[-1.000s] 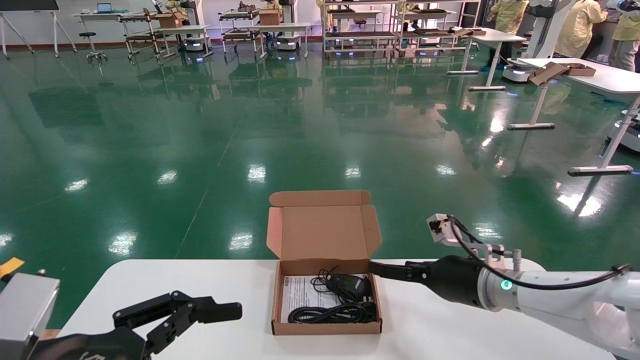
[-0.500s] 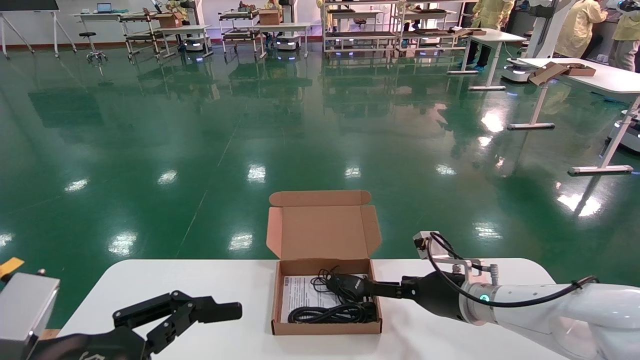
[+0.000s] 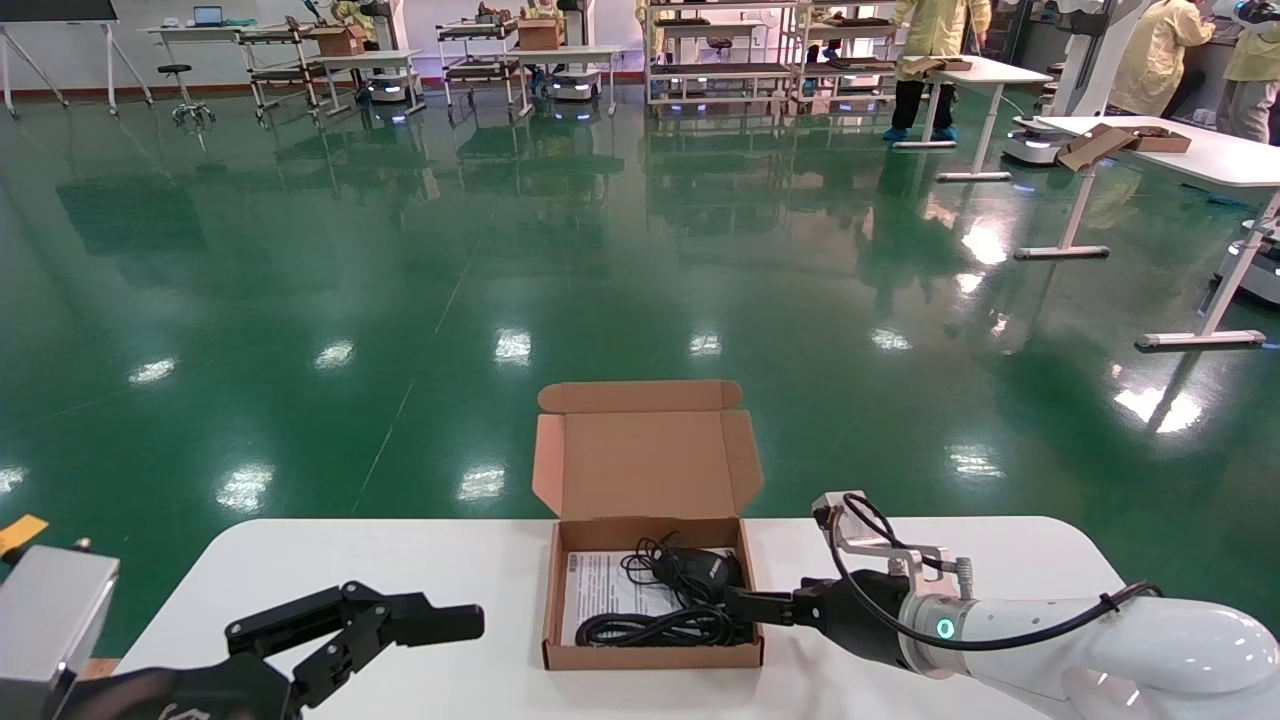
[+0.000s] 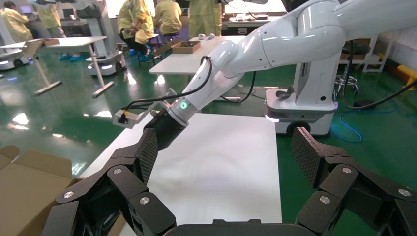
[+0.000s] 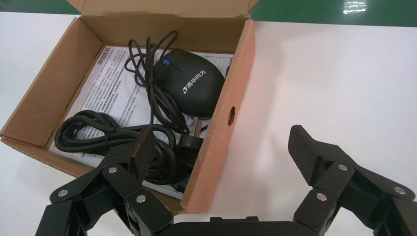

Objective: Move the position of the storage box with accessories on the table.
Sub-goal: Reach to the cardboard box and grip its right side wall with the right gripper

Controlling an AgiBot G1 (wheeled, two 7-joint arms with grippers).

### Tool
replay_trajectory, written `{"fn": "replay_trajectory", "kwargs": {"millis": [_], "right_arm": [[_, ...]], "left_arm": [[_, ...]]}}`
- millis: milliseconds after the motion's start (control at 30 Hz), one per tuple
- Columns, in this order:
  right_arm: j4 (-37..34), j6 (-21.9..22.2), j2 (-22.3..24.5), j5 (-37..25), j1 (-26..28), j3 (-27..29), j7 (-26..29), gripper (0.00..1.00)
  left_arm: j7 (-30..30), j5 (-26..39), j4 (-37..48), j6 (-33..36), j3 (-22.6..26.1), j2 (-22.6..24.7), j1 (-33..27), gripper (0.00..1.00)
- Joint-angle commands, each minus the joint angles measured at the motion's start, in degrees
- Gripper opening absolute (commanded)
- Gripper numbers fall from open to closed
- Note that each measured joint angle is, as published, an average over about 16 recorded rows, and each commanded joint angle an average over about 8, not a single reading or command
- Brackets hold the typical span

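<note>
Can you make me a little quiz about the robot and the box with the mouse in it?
1. True or false: the lid of the storage box is shut.
2. What lies inside the box besides the black mouse? A) scissors and tape B) a coiled black cable and a printed paper sheet C) nothing
3. How do the open jaws of the right gripper stand around the box's right wall?

Key
1. False: the lid stands open.
2. B
3. One jaw is inside the box over the cable, the other outside over the table. The left gripper is parked open, left of the box.
</note>
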Motion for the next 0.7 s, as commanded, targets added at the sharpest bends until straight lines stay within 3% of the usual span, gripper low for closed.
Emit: {"fn": "replay_trajectory", "kwargs": {"millis": [33,200,267,333,700], "right_arm": [[0.46,0.21,-0.07,-0.18,-0.27,-0.15,0.5,0.8],[1.29,1.1,-0.03,-0.46,-0.92,-0.45,1.29,0.19],[1.57,1.43,0.0,-0.52,-1.12,-0.54,1.49,0.04],[1.81,1.67,0.03,-0.54,-1.28,-0.6,1.67,0.0],[2.49,2.0,0.14,-0.39,-2.13,-0.83,2.22,0.0]], "left_arm": [[0.0,0.0,0.0,0.0,0.0,0.0,0.0,1.0],[0.0,0.0,0.0,0.0,0.0,0.0,0.0,1.0],[0.0,0.0,0.0,0.0,0.0,0.0,0.0,1.0],[0.0,0.0,0.0,0.0,0.0,0.0,0.0,1.0],[0.0,0.0,0.0,0.0,0.0,0.0,0.0,1.0]]}}
